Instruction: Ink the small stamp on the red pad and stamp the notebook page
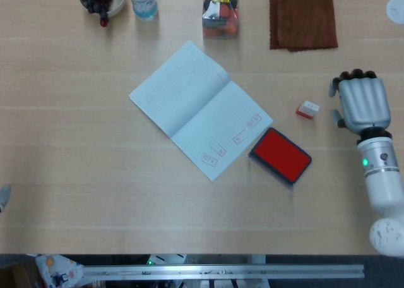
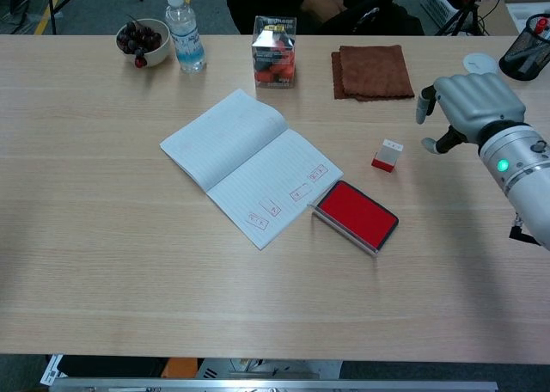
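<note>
The right hand [image 1: 360,102], fingers [image 2: 421,110] apart and empty, hovered just right of the stamp [image 1: 307,109], which stood on the tabletop [image 1: 95,193] above-right of the red pad [image 1: 280,155], itself against the notebook [image 1: 199,108], presumably for short transfers.

Right hand [image 1: 360,103] empty, beside small stamp [image 1: 307,109], apart.

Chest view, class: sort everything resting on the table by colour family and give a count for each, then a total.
Red: 2, the small stamp and red pad.
Brown: 1, the cloth.
White or pale: 3, the notebook, bowl and disc.
Clear: 2, the bottle and box.
Black: 1, the mesh cup.
Total: 9.
</note>
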